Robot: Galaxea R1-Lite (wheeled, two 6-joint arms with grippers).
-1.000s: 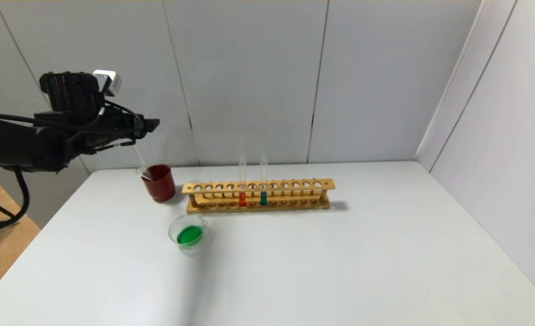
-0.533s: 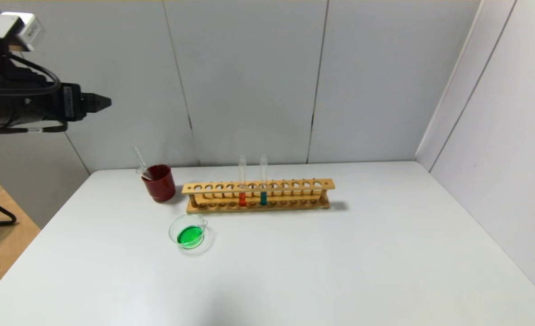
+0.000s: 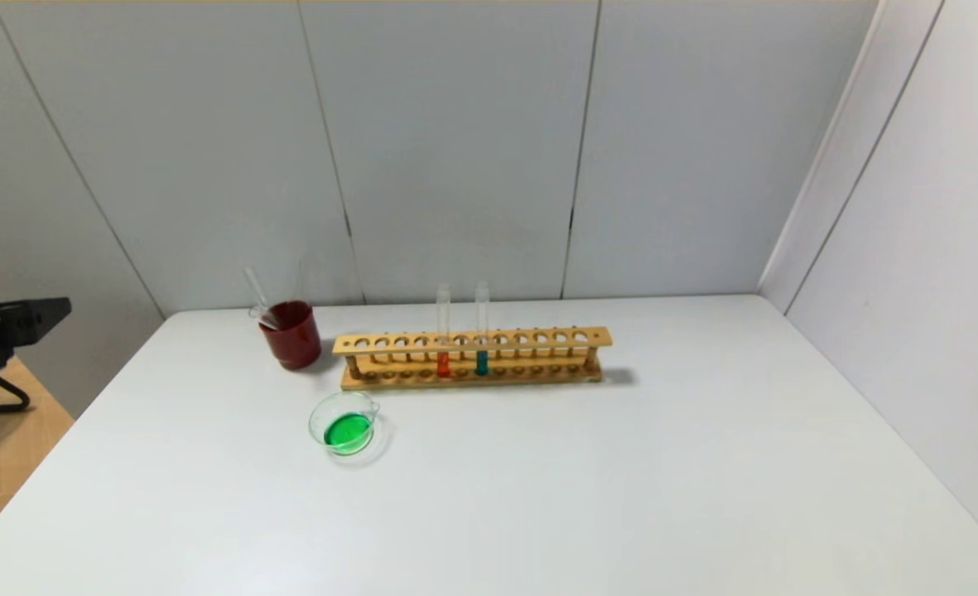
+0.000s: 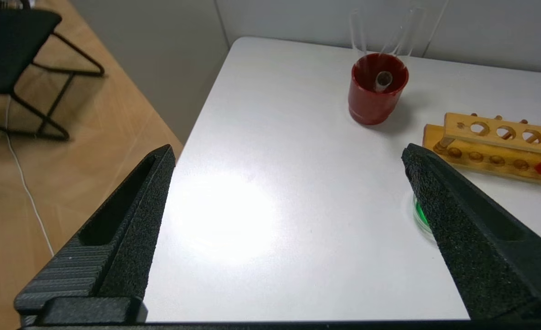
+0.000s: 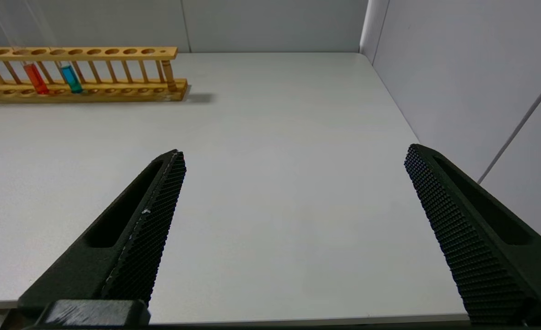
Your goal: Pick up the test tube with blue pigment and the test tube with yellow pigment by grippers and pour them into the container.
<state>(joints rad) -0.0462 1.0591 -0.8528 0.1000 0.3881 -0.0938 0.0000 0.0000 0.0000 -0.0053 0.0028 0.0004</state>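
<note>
On the worktop [image 3: 538,497] the container [image 3: 346,424] holds green liquid beside the rack, so we judge pouring done, both grippers' fingers [image 4: 114,229] spread empty, with nothing left but parking.

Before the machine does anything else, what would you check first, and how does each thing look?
1. Left tool open and holding nothing: ok.
2. Right tool open and holding nothing: ok.
3. Glass beaker upright, green liquid inside: ok.
4. Two empty tubes in the red cup: ok.
5. Rack holds only an orange tube and a blue tube, both upright: ok.
6. Any drips on the table: cannot tell.
</note>
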